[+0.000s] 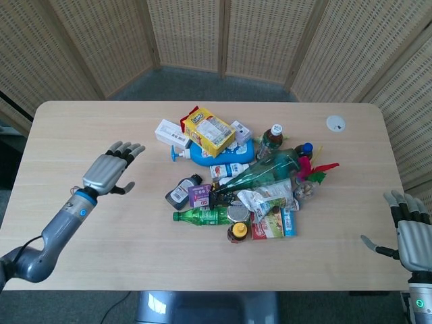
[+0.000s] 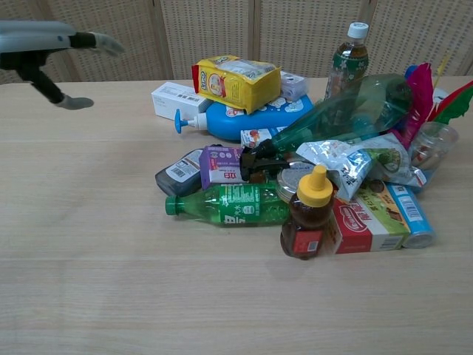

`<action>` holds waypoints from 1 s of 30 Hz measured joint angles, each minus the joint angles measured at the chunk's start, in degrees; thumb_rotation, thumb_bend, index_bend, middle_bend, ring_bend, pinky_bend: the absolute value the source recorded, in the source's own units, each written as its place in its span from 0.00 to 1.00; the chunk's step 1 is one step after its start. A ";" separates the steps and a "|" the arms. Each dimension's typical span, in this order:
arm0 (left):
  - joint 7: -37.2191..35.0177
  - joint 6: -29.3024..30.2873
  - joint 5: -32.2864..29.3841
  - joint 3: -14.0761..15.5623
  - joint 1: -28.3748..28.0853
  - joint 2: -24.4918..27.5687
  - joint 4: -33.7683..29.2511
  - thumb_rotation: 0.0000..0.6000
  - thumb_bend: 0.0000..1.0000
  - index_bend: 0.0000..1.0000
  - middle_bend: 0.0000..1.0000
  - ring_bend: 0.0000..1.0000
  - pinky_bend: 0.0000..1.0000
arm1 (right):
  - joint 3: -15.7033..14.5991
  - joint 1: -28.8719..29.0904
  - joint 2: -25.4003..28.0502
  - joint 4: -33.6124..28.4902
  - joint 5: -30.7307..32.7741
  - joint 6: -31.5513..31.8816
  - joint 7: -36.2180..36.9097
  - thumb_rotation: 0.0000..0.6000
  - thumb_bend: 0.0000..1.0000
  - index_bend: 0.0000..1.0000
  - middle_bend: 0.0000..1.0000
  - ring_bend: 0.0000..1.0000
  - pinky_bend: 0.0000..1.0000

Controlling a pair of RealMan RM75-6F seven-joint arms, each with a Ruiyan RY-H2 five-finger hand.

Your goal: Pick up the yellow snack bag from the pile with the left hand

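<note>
The yellow snack bag (image 1: 210, 131) lies at the pile's 12 o'clock end, on top of a blue pump bottle (image 1: 219, 152), with a white box (image 1: 173, 133) touching it at 9 o'clock and a small pale packet (image 1: 241, 130) at 3 o'clock. Its far edge faces bare tabletop (image 1: 94, 115) out to the rim. Toward 6 o'clock the pile thickens: a purple box (image 1: 200, 195), a green bottle (image 1: 202, 216) lying flat, and a honey bottle (image 1: 237, 231) nearest the front edge. The left hand (image 1: 110, 171) hangs above open tabletop at 8 o'clock of the bag, well apart from it, released with fingers spread and holding nothing. The right hand (image 1: 411, 231) is off the tabletop's right edge at 4 o'clock, also spread and empty.
</note>
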 measured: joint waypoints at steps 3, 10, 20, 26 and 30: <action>-0.15 -2.31 -0.68 -0.80 -3.34 -3.25 4.32 1.00 0.40 0.00 0.00 0.00 0.00 | 0.13 -0.33 0.39 -0.13 0.46 0.16 -0.02 0.69 0.18 0.00 0.00 0.00 0.00; -1.89 -7.06 -1.46 -2.21 -10.72 -11.10 15.63 1.00 0.40 0.00 0.00 0.00 0.00 | 0.64 -1.24 1.43 -0.88 1.62 1.05 -0.61 0.69 0.18 0.00 0.00 0.00 0.00; -4.92 -13.59 -2.52 -3.75 -20.24 -20.35 30.53 1.00 0.40 0.00 0.00 0.00 0.00 | 0.66 -3.03 2.27 -1.56 4.15 1.59 -0.69 0.68 0.18 0.00 0.00 0.00 0.00; -6.55 -17.18 -3.59 -4.54 -25.50 -26.37 39.95 1.00 0.40 0.00 0.00 0.00 0.00 | 0.85 -3.94 2.91 -2.57 5.01 2.61 -1.56 0.68 0.18 0.00 0.00 0.00 0.00; -7.72 -19.84 -4.02 -4.88 -28.83 -30.29 46.49 1.00 0.40 0.00 0.00 0.00 0.00 | 0.94 -4.82 3.43 -3.51 5.67 3.62 -2.11 0.69 0.18 0.00 0.00 0.00 0.00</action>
